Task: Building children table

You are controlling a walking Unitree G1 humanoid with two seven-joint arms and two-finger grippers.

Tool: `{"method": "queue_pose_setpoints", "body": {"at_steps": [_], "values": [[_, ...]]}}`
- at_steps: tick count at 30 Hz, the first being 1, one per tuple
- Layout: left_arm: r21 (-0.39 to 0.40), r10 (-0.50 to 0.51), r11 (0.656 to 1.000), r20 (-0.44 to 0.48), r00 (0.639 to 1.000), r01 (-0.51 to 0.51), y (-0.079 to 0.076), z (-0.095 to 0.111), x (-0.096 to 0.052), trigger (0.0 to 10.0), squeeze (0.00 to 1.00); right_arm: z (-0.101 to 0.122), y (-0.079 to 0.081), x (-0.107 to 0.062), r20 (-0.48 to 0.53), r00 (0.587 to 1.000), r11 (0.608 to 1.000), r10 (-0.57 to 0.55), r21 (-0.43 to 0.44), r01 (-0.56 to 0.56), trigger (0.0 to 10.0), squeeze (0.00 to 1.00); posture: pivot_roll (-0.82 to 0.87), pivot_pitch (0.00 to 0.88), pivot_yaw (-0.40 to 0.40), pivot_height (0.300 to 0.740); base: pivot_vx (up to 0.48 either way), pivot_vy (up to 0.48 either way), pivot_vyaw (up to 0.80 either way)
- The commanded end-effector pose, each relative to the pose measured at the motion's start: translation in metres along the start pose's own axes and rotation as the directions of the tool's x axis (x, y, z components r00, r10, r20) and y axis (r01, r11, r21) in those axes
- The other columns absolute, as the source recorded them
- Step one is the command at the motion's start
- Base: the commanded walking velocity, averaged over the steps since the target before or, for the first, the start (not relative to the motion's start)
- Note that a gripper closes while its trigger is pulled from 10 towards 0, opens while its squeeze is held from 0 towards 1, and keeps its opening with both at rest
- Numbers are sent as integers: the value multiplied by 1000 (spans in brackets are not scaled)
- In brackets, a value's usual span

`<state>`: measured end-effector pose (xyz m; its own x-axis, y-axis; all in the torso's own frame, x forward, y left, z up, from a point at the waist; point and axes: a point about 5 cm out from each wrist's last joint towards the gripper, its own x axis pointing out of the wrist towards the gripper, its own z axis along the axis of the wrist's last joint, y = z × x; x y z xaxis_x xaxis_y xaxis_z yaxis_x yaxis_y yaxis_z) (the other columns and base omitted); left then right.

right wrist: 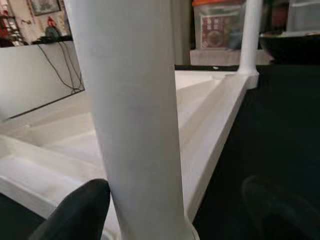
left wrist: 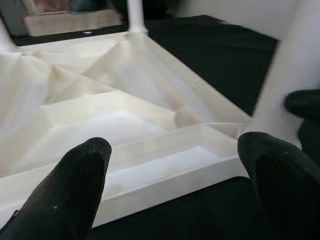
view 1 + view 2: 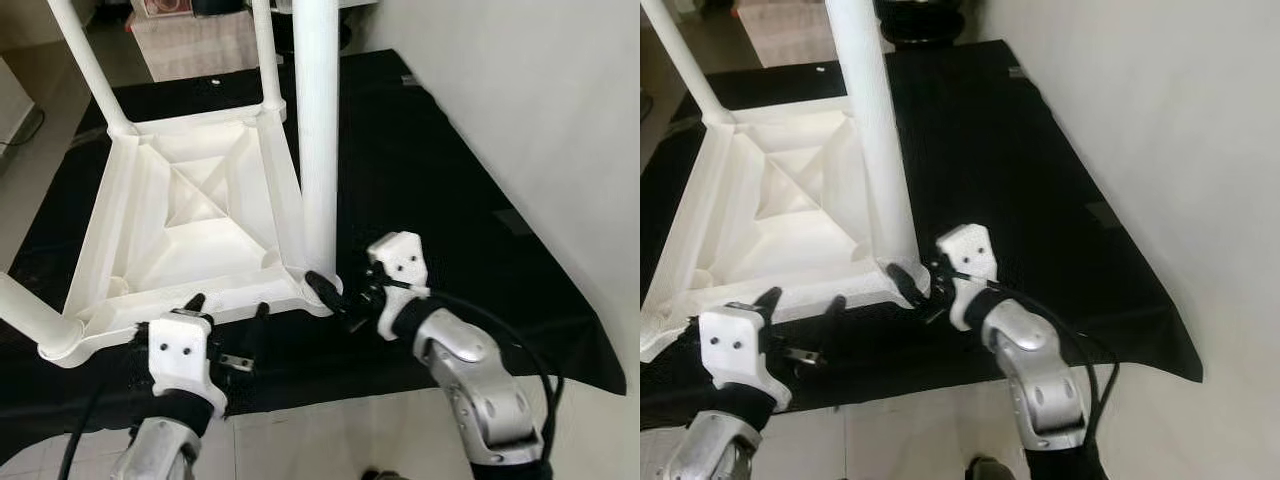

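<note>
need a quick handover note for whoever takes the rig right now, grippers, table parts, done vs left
Right gripper: at the base of the near white plastic table leg, one finger against it; grip cannot be confirmed.
Left gripper: open, fingers straddling the near edge of the upside-down white plastic tabletop, not clamped.
Tabletop lies on the work table's black cloth.
Done: legs stand in all four corner sockets.
Left: check that the near leg is fully seated, then turn the table upright.
</note>
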<state>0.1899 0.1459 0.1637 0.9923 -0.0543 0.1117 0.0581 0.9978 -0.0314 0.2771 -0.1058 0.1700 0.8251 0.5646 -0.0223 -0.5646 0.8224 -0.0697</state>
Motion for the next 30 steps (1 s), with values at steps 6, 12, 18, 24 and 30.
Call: {"method": "queue_pose_setpoints", "body": {"at_steps": [6, 12, 18, 24, 30], "values": [[51, 90, 995, -56, 994, -88, 18, -8, -2, 10000, 0, -19, -4, -22, -57, 996, 997, -71, -10, 70, 10000, 1000, -33, 103, 31, 740, 0, 0, 0], [100, 80, 993, -137, 987, -67, 13, -20, -24, 10000, 0, -28, -17, -33, -90, 972, 977, -215, -33, 213, 10000, 0, -52, 107, 18, 740, 0, 0, 0], [136, 56, 990, -150, 987, -35, 6, -23, -24, 10000, 0, -33, -23, -32, -101, 961, 966, -257, -15, 257, 10000, 0, -49, 94, 12, 740, 0, 0, 0], [143, 104, 986, -145, 984, -83, 9, -26, -11, 10000, 0, -32, -26, -24, -88, 959, 963, -270, -15, 270, 10000, 0, -46, 81, 14, 740, 0, 480, 0], [162, 112, 982, -114, 987, -93, 12, -23, -3, 10000, 0, -31, -25, -17, -71, 960, 963, -269, -25, 268, 10000, 0, -28, 51, 18, 740, 0, 448, 0]]}}
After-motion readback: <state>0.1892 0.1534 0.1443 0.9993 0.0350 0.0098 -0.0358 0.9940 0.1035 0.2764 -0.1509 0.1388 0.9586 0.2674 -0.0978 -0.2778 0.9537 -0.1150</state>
